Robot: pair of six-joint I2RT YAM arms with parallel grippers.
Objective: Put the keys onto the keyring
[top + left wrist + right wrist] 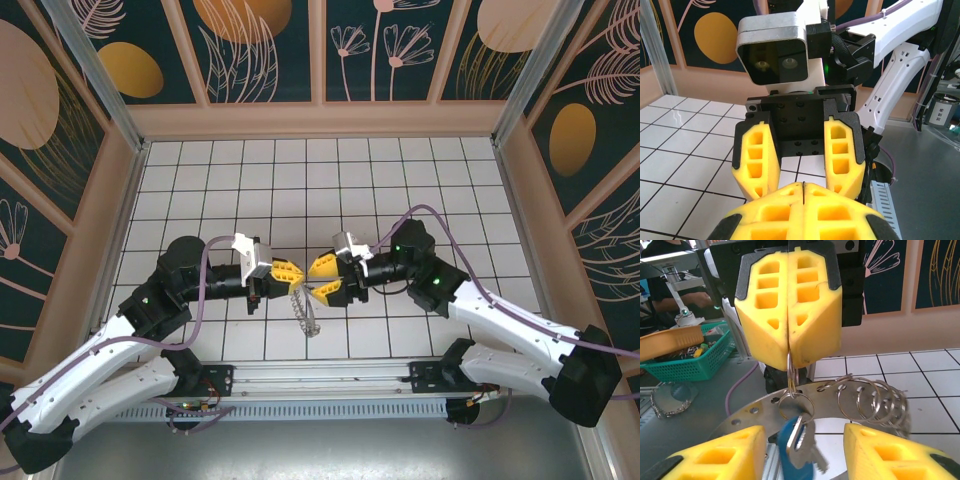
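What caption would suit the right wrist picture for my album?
Shut left gripper holds up the keyring, a blue key dangling from it.

Left arm and right arm: white shell links, black joint housings, one green indicator lamp each. Purple cables trail along both. Left gripper and right gripper: yellow fingers with rectangular pockets, black backing. Wrist camera: silver casing, dark lens window.

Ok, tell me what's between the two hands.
The key, hanging from a keyring loop that the shut left hand pinches; the right wrist view shows it.
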